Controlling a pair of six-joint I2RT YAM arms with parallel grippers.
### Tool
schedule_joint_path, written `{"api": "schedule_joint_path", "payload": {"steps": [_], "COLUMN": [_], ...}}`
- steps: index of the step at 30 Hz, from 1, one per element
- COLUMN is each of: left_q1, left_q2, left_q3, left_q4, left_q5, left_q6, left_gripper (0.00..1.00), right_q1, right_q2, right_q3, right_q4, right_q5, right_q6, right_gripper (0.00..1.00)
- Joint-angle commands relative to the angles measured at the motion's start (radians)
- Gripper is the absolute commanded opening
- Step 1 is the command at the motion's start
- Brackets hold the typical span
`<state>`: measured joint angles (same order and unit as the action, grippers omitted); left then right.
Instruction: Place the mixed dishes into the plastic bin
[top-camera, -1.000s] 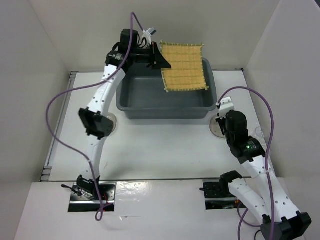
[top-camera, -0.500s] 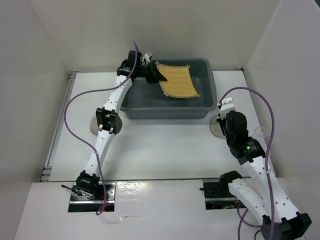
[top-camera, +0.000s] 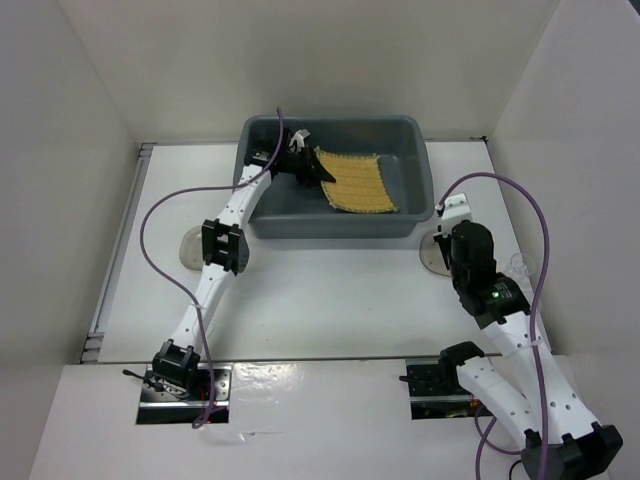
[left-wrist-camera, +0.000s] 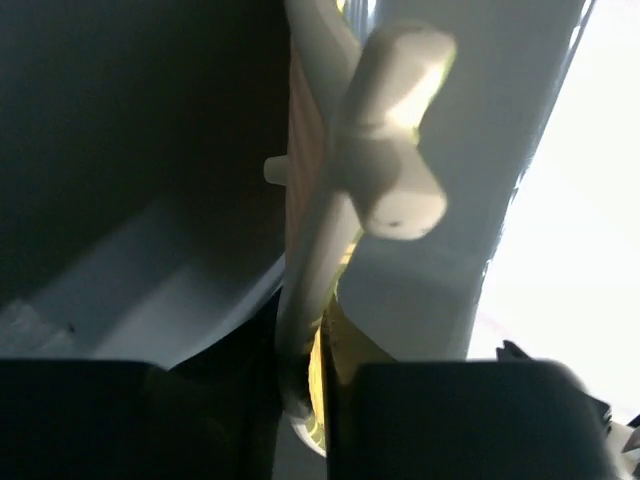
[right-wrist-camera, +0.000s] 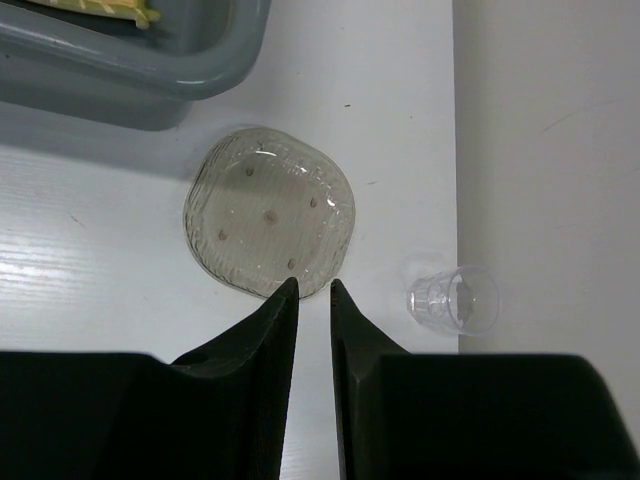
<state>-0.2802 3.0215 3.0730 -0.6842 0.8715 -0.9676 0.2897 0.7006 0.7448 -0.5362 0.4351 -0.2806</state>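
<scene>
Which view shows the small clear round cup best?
Right wrist: the small clear round cup stands unobstructed on the table. Top external shows only a faint glint beside the right arm. Left wrist misses it.

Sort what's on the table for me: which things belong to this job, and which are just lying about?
Job items:
- mat, held by the left gripper down in the bin
- cup, right of the right-hand disc by the wall

Just lying about:
- round discs beside the left arm and below the right gripper
- purple cables on both arms
</scene>
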Motion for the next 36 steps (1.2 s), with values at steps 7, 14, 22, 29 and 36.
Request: {"api": "schedule_joint_path", "payload": {"steps": [7,14,22,29,36], "left_q1": [-0.004,0.015,-0.007,-0.091,-0.367], "left_q2": [-0.01,-0.094,-0.312,-0.534,-0.988], "left_q3": [0.064,0.064,0.064,0.015,-0.3], "left_q4": [-0.044,-0.22,-0.494,-0.615,-0.615], "left_q5": [0.012,-0.141,-0.643,-0.912,-1.105], "left_q6": [0.105,0.185,0.375,0.448,0.376], "left_gripper": [0.93,1.0,1.0,1.0,1.0], "right_q1": [-0.004,-0.004,-0.026,-0.069,-0.089], "right_q2": [0.02,0.039,0.071,0.12,0.204], "right_q3": [-0.01,-0.019,-0.028,-0.038,-0.038], "right_q4": [0.056,0.065,0.065,0.065,0.045], "right_q5": [0.034,0.043,0.044,0.033,-0.085], "right_q6": [0.017,0.017,0.017,0.008,-0.043], "right_gripper": [0.25,0.28,0.3,0.34,0.54]}}
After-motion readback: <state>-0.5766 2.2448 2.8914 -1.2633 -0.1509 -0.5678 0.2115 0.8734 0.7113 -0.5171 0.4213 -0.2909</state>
